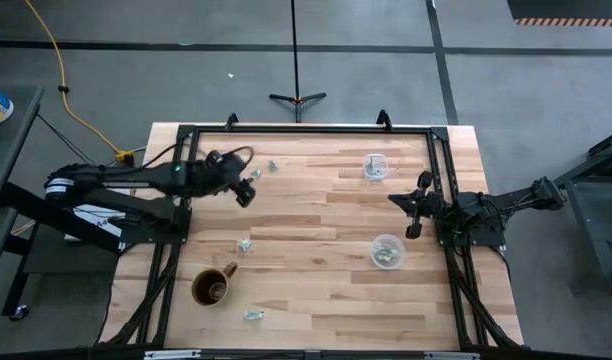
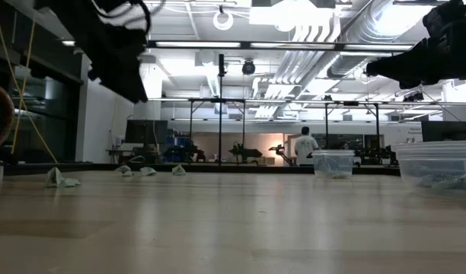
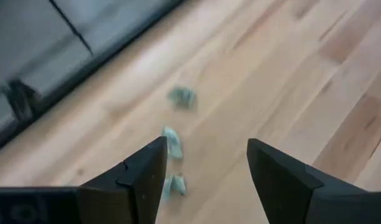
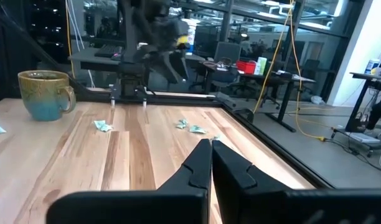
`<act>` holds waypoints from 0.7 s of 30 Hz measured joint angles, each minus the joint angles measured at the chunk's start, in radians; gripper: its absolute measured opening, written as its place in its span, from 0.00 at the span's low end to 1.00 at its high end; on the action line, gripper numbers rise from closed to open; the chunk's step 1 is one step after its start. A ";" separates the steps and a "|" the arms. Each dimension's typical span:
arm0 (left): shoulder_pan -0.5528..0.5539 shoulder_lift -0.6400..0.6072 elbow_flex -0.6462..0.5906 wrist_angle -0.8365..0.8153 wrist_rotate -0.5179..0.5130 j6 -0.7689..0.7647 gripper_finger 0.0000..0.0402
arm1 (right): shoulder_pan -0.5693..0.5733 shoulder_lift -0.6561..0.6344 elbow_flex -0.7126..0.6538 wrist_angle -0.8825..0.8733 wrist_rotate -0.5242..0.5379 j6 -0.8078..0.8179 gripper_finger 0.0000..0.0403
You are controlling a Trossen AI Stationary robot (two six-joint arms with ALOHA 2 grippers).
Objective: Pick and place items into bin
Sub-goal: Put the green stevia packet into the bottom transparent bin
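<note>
High view: two clear bins [image 1: 387, 251], items [image 1: 390, 258] inside.

Grey concrete floor [image 1: 236, 90], yellow cable [image 1: 61, 70], ceiling ducts [image 2: 324, 23], distant desks [image 4: 253, 74], person [image 2: 303, 144]

Pale items [image 2: 62, 180] dot the tabletop [image 2: 233, 228] — two bins [image 2: 333, 164] right.

Worktop [image 1: 316, 270]: mug [image 1: 213, 287] near front-left. Loose items: one [image 1: 245, 244] just behind the mug, one [image 1: 253, 315] in front of it, a cluster [image 1: 272, 166] at back-left beside left gripper [image 1: 248, 189]. Two bins on the right: one [image 1: 375, 165] at back, one [image 1: 387, 250] nearer front. Right gripper [image 1: 416, 206] between them, at right edge.
</note>
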 joint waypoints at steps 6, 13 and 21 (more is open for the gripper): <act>0.166 0.141 0.031 -0.001 0.217 0.030 0.68 | 0.000 0.000 0.000 -0.030 -0.002 -0.002 0.00; 0.309 0.260 0.031 -0.031 0.302 0.041 0.70 | 0.000 0.000 0.001 -0.060 -0.002 -0.003 0.02; 0.374 0.358 0.030 -0.038 0.341 0.078 0.69 | 0.000 0.000 0.002 -0.067 -0.003 -0.005 0.00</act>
